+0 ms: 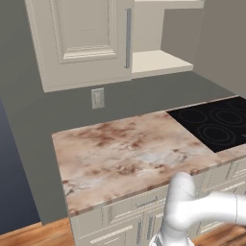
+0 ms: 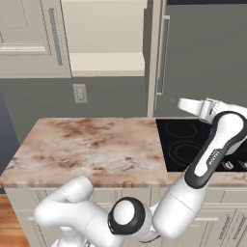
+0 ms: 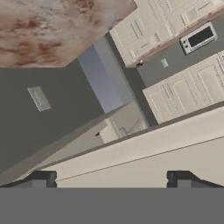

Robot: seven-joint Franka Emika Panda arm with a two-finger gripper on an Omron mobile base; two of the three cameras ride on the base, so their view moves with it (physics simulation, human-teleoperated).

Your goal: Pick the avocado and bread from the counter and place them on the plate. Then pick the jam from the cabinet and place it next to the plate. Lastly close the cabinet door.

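My gripper [image 2: 181, 102] hangs above the black cooktop [image 2: 193, 144], just right of the open cabinet door [image 2: 155, 58], which I see edge-on with its grey bar handle [image 2: 165, 53]. In the hand view the gripper [image 3: 111, 180] is open, its fingertips [image 3: 43, 178] wide apart with nothing between them and a cream panel [image 3: 144, 157] close in front. The cabinet [image 1: 86, 38] has one door shut and an open compartment with a bare shelf [image 1: 158, 62]. The marbled counter [image 1: 125, 149] lies below. Avocado, bread, plate and jam are out of view.
A wall outlet [image 1: 98, 98] sits on the grey wall under the cabinet. The cooktop [image 1: 216, 122] takes up the counter's right end. Cream drawers [image 1: 144, 204] run below the counter's front edge. My arm's wrist [image 2: 226, 128] stands over the cooktop.
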